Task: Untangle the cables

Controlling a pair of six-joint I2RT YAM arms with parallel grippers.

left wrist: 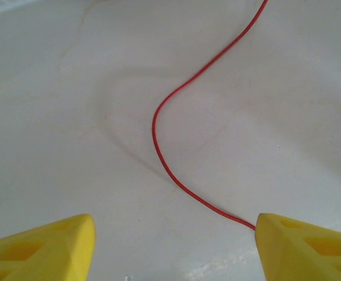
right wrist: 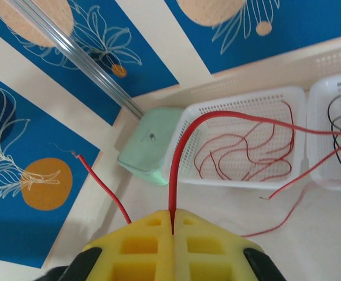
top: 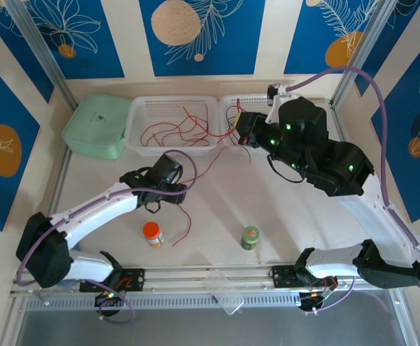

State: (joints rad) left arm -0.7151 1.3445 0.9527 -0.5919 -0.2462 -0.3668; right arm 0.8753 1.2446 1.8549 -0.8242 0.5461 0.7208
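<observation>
A thin red cable (left wrist: 159, 146) lies curved on the white table, running between my left gripper's yellow fingertips (left wrist: 299, 246) and reaching the right one. My left gripper (left wrist: 173, 237) hangs open just above it, near the table's middle (top: 165, 189). My right gripper (right wrist: 171, 221) is shut on another red cable (right wrist: 217, 117), which arcs up and right toward the right basket. It hovers by that basket (top: 240, 128). A loose red cable end (right wrist: 100, 181) sticks out left of the fingers. Red cables (top: 174, 130) lie in the left white basket (top: 134, 119); black cables (right wrist: 340, 134) lie in the right basket (right wrist: 323, 99).
A mint-green lidded box (top: 98, 126) stands left of the baskets. An orange-capped bottle (top: 152, 233) and a green-capped bottle (top: 250, 236) stand near the front of the table. Metal frame posts rise at the back corners.
</observation>
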